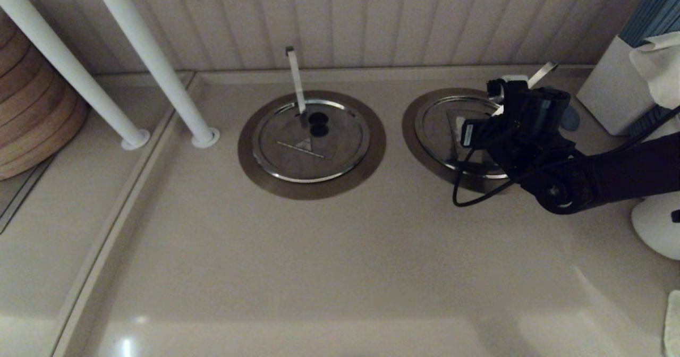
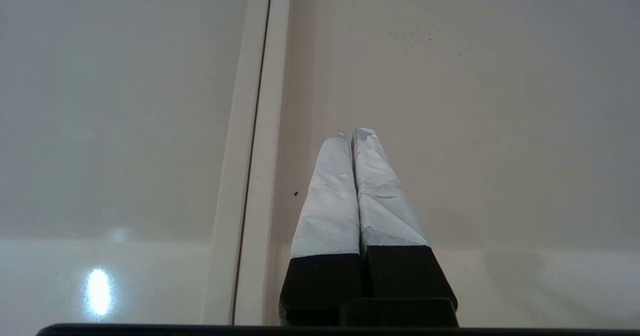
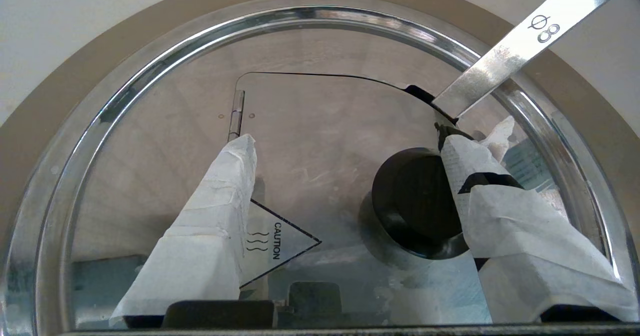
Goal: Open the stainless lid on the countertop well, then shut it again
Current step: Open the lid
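**A:** Two steel discs sit in this worktop (image 1: 340,272). Which one is the job?

**B:** The stainless lid (image 1: 457,128) on the robot's right side, the one with the diagonal flat strip (image 1: 543,73) poking out past its rim. It lies flat in the countertop well (image 1: 411,128), whose dull collar shows all round it. The twin disc (image 1: 311,140) with the near-vertical strip (image 1: 295,78) stands well apart, nearer the middle.

**A:** And the right gripper (image 3: 350,148)?

**B:** Hanging directly over the lid. In the right wrist view the jaws are spread wide: one wrapped fingertip (image 3: 465,148) lies against the side of the black knob (image 3: 415,201), while the other is off over the caution triangle (image 3: 280,241), clear of the knob. Nothing is gripped.

**A:** So which step is this?

**B:** I would judge it the approach for the opening lift, since the lid looks fully seated. It could equally be the moment after setting it down; these views cannot settle that.

**A:** What does the next move need?

**B:** Probably a shift sideways so the knob sits between both fingers, then a squeeze and a straight lift, minding the strip that leans through the notch beside the knob.

**A:** The left gripper (image 2: 353,133)?

**B:** Parked over bare worktop near a seam, jaws pressed together on nothing.
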### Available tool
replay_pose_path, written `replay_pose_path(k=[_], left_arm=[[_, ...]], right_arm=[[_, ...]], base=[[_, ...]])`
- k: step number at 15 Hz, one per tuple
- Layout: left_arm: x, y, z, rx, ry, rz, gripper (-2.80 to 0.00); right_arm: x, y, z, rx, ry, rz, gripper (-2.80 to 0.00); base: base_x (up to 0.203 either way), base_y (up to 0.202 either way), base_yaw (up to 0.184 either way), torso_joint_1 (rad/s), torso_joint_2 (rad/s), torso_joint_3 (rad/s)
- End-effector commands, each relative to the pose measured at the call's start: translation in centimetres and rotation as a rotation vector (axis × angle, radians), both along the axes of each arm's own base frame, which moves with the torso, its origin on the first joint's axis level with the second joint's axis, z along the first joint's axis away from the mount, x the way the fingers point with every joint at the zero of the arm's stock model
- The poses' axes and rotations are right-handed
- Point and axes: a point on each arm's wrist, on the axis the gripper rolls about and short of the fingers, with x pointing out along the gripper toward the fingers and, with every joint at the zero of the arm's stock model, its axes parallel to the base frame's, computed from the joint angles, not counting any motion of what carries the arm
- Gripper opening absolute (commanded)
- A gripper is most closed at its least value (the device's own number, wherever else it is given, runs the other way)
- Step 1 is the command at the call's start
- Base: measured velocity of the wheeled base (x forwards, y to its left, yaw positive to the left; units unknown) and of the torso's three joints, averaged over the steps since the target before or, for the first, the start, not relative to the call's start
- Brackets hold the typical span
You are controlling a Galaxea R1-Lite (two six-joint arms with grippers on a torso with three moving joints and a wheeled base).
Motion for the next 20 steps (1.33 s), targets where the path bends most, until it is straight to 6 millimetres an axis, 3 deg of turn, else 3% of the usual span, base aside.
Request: replay_pose_path(k=[1,6,13,20], left_arm=[[0.0,0.0,0.0,0.0,-0.001,0.001,-2.8],[0.0,0.0,0.0,0.0,-0.001,0.001,-2.8],[0.0,0.0,0.0,0.0,-0.001,0.001,-2.8],[0.0,0.0,0.0,0.0,-0.001,0.001,-2.8]], right_arm=[[0.3,-0.4,-0.4,-0.005,0.009,-0.017,0.0],[1.3,-2.4,-1.8,-0.009,0.039,-0.071,0.0],[0.0,-0.5,0.0,0.01,-0.049,-0.019,0.0],[-0.4,-0.4,0.7,0.017,-0.067,-0.026,0.0]], base=[[0.0,0.0,0.0,0.0,0.0,0.0],[0.0,0.0,0.0,0.0,0.0,0.0],[0.0,0.0,0.0,0.0,0.0,0.0],[0.0,0.0,0.0,0.0,0.0,0.0]])
